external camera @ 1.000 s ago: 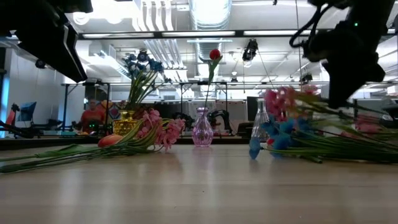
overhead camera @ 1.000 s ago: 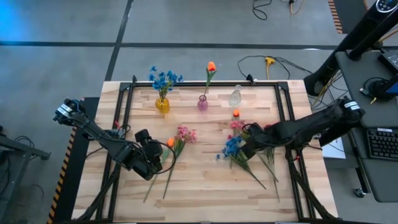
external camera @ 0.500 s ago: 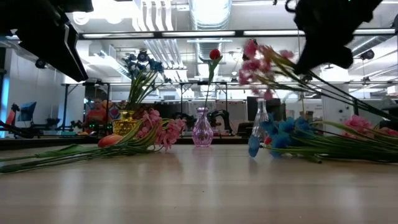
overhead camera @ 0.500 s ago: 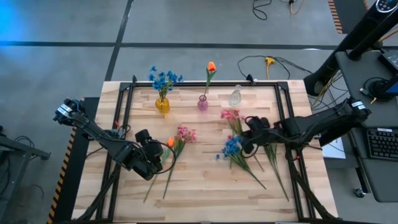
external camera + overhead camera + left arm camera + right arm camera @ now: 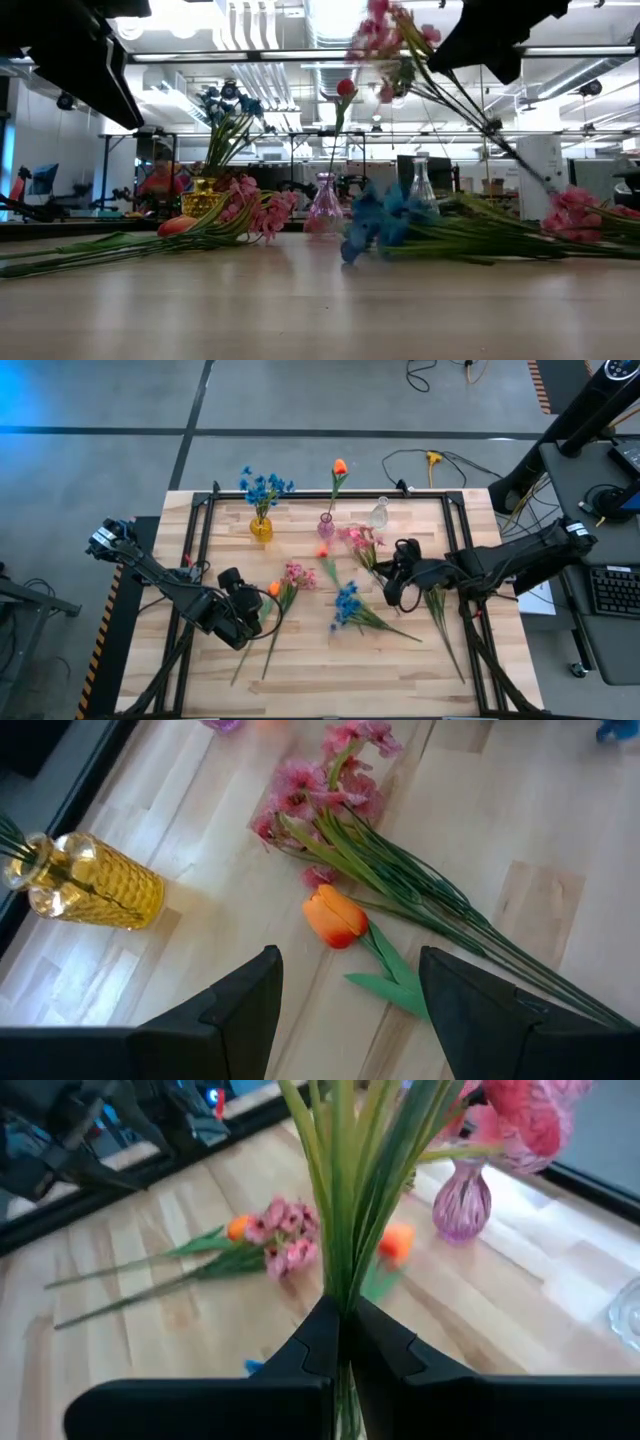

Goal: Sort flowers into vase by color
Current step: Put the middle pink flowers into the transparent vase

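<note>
My right gripper [image 5: 397,577] is right of the table's middle, shut on a pink blossom spray [image 5: 358,541] whose blooms rise high in the low view [image 5: 385,30]. A blue flower [image 5: 347,603] lies on the table below it, and an orange tulip [image 5: 322,550] shows near the pink vase [image 5: 326,525], which holds another orange tulip. The yellow vase [image 5: 261,526] holds blue blooms; the clear vase [image 5: 378,515] stands on the table. My left gripper [image 5: 345,990] hovers open over a pink spray [image 5: 330,790] and an orange tulip [image 5: 335,917] lying on the table. My right gripper pinches the pink spray's bundle of green stems [image 5: 340,1285] between its two fingers, well below the blooms. The fingers come slanting from the table's right and lie across the stems. The spray is tilted, blooms [image 5: 520,1115] up toward the vases, its stem ends trailing down toward the right [image 5: 520,165].
More green stems and a pink bloom [image 5: 575,200] lie on the table's right part [image 5: 440,610]. A black frame [image 5: 205,510] runs around the wooden tabletop. Bare wood lies along the near edge [image 5: 330,680].
My right gripper has moved toward the table's left and up, carrying the pink spray clear of the pile, its blooms now nearer the pink vase. The blue flower has slid left along the table. The loose orange tulip has shifted left too.
</note>
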Available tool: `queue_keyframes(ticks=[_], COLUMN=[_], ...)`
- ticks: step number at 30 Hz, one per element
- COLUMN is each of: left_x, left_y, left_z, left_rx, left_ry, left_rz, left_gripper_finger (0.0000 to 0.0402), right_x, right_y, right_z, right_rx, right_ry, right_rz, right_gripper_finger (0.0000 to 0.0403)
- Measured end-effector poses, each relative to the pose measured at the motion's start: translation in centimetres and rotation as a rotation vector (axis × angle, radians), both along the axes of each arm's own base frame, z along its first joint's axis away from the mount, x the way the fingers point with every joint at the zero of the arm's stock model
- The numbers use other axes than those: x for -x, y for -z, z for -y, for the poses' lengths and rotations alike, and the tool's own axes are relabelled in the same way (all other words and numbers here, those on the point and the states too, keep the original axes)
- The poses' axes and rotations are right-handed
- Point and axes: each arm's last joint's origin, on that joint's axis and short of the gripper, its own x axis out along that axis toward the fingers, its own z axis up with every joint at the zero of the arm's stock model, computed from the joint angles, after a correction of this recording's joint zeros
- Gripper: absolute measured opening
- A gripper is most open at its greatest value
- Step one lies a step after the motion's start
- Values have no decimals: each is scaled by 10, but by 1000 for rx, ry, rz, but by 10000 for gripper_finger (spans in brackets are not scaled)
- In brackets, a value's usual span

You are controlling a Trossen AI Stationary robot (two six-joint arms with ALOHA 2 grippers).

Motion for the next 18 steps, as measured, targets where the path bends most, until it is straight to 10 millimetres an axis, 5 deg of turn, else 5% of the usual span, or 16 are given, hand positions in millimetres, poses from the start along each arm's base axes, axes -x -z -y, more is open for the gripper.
queue_keyframes(ticks=[18], left_x=[-2], left_y=[0], left_z=[1], left_rx=[-6], left_ry=[19], left_rz=[8], left_gripper_finger=[217], right_x=[8], right_y=[-51], right_z=[13], right_rx=[312], right_ry=[37], right_rz=[296], right_gripper_finger=[13])
